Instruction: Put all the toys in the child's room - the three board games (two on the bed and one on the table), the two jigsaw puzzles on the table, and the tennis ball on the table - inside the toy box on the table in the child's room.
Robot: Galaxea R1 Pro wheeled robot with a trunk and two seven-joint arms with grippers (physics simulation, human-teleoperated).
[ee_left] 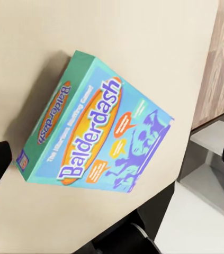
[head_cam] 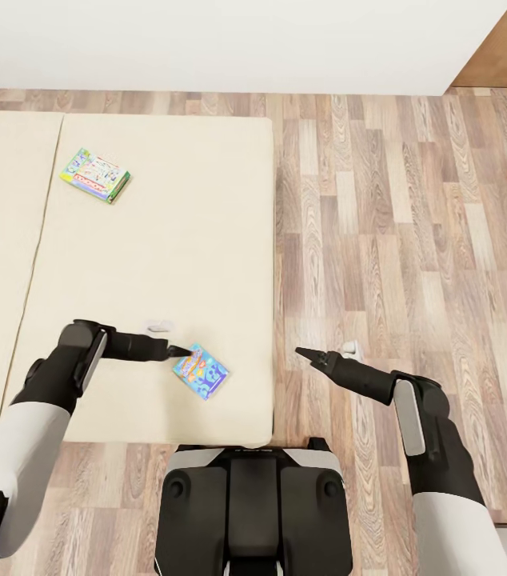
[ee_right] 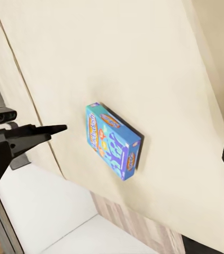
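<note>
Left gripper (head_cam: 180, 350) is sitting at the near edge of the bed (head_cam: 165, 240), tips just at the upper-left corner of the blue Balderdash box (head_cam: 201, 372); from the tips the box is lying toward about 4 o'clock in the head view, close enough to look like touching, tho contact can't be confirmed. In the left wrist view the two fingers are showing wide apart at opposite borders w/ the box (ee_left: 93, 135) between them, so jaws are spread, nothing pinched. Box is lying flat, long axis running approx 10-to-4 o'clock, i.e. slanted vs the mattress edge. Right gripper (head_cam: 305, 353) is hanging over the wood floor (head_cam: 413, 240) off the bed's side, roughly 3 o'clock from the box and clearly further off; its fingers also look spread in the right wrist view, holding nothing, w/ the box (ee_right: 113, 140) ahead. Judgement: left arm is nearer, so the grab is likely its job, closing across the short side. Farther up the bed, approx 11 o'clock, the green-edged board game (head_cam: 96, 175) is lying well apart, not yet handled.
</note>
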